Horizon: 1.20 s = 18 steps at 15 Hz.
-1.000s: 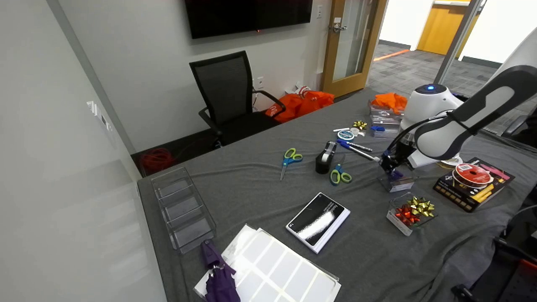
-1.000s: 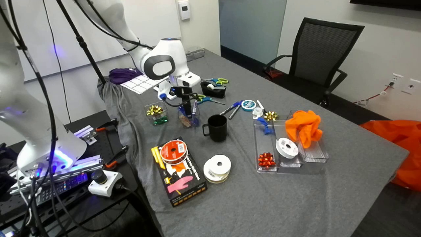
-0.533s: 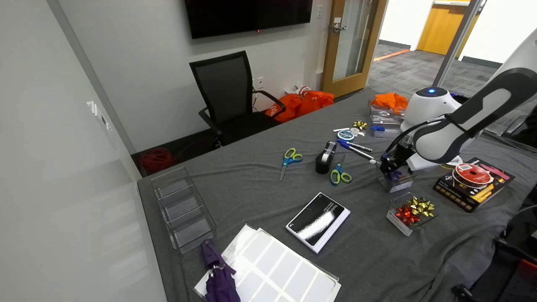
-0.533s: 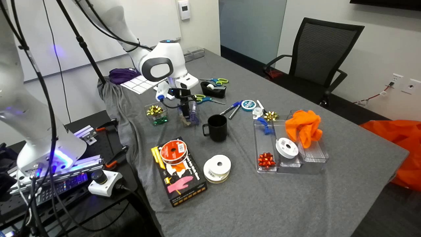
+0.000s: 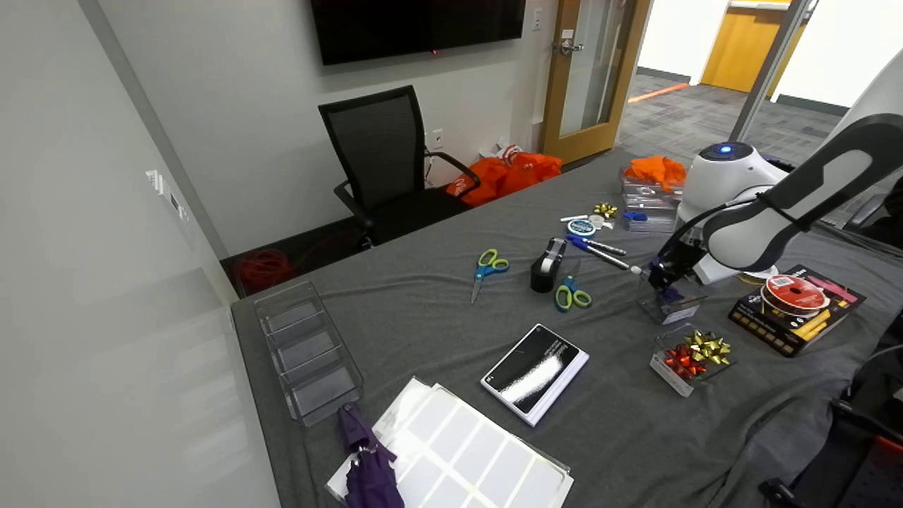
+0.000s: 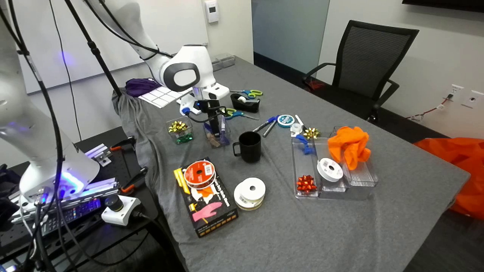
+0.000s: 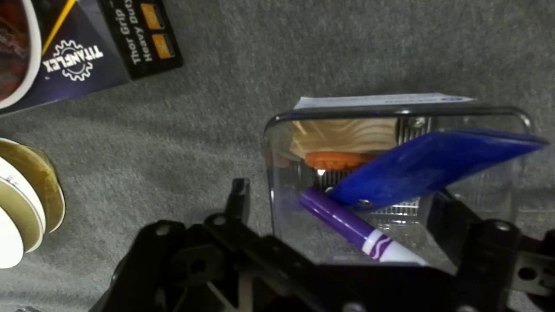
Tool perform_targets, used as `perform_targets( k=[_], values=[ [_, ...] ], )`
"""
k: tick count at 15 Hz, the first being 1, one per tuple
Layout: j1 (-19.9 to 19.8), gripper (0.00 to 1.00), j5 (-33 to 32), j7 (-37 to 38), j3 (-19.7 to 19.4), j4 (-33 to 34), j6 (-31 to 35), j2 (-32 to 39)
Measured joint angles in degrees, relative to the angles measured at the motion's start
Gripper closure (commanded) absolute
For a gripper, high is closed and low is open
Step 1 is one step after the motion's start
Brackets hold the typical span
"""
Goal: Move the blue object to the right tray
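Blue object [image 7: 405, 171], aslant in clear bin [image 7: 347, 114], tool [image 7: 340, 194] — spread

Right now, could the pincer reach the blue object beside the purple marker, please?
Probably yes: the pincer is open and the blue object largely uncovered, though the bin holding it may interfere.

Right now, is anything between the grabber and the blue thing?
Yes. In the wrist view, the clear bin's wall shows between one finger and the blue object; the nearby purple marker could get in the way.
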Motion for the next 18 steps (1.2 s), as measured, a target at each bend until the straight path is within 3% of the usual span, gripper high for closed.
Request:
perform_targets(
  k=[6, 7, 11, 14, 18],
  values=[
    [-0.3, 0.0, 0.6, -0.6, 0.6, -0.6, -2.5, -2.8],
    [-0.4, 0.24, 0.8, -0.6, 0.9, -0.7, -3.1, -3.4],
    [-1.0, 0.44, 1.7, -0.7, 2.1, -1.4, -4.3, -5.5],
    [-1.5, 0.48, 2.5, -0.7, 2.8, -1.6, -4.5, -5.9],
    [-1.8, 0.34, 3.5, -0.7, 3.2, -1.7, -4.4, -5.7]
  ],
)
